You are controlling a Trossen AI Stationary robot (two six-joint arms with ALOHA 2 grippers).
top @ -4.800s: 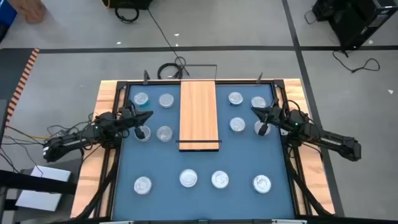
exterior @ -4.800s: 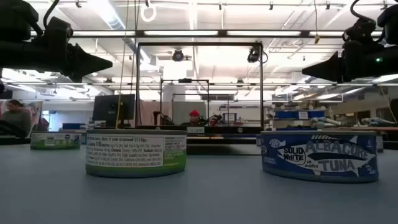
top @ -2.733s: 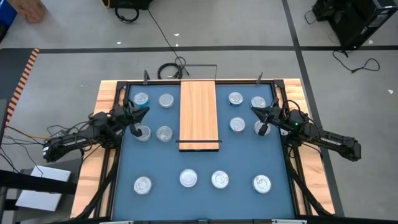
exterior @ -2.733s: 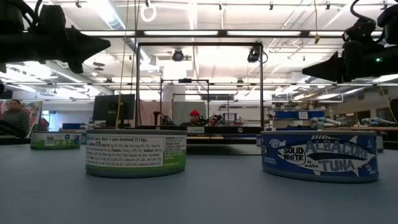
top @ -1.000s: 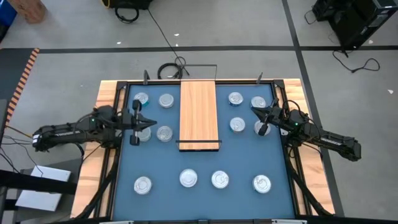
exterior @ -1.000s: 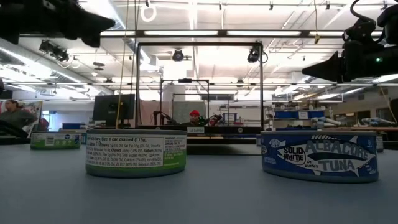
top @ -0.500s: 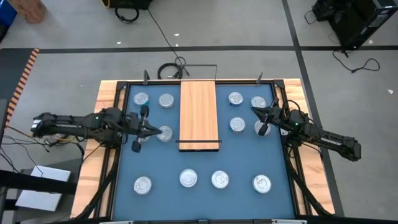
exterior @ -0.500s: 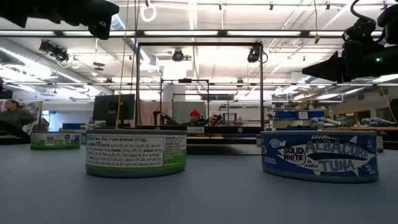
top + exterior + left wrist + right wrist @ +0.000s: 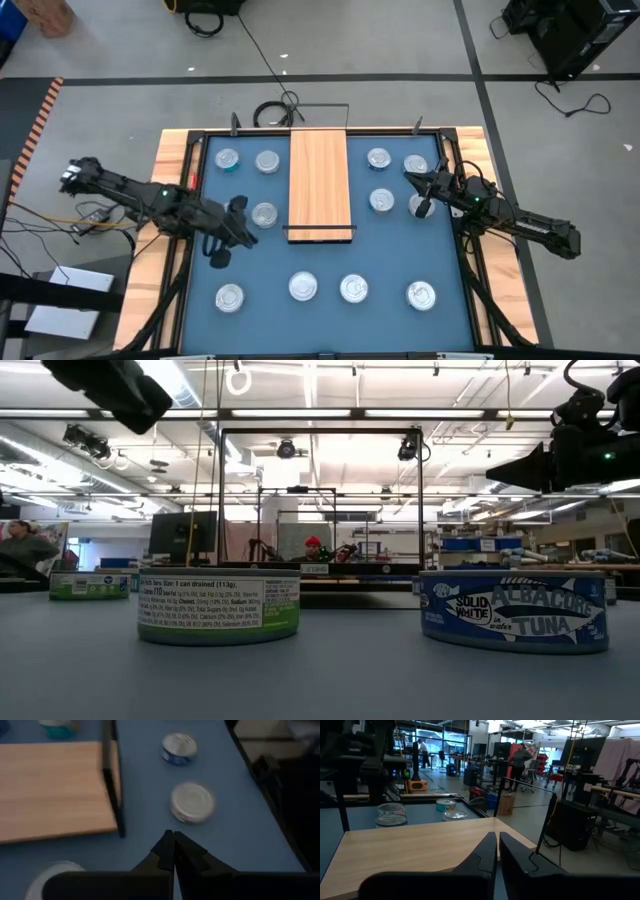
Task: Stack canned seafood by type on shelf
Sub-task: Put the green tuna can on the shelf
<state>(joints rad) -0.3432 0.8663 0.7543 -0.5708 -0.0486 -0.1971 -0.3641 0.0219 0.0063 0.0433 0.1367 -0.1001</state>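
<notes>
Several round tins with silver tops stand on their bases on the blue table: four along the near row (image 9: 303,287), the others on both sides of the shelf (image 9: 320,182), a light-wood board with black end frames. My left gripper (image 9: 248,236) hangs shut above the table by the shelf's near left corner, close to one tin (image 9: 264,214). In the left wrist view the shut gripper (image 9: 173,838) points past the shelf's end frame (image 9: 114,785) at two tins (image 9: 192,802). My right gripper (image 9: 408,178) is shut in the air near a tin (image 9: 381,200); its wrist view shows the gripper (image 9: 497,837).
The table's black rails (image 9: 190,200) run along both sides. In the low view a green-labelled tin (image 9: 218,605) and a blue tuna tin (image 9: 513,610) stand close to the camera. There is bare blue table (image 9: 320,255) between the shelf's near end and the near row.
My left arm has swung from beside the far-left tins toward the table's near edge and right, turning as it went, and now hangs by the shelf's near left corner. Its fingers have stayed shut. No tin has moved.
</notes>
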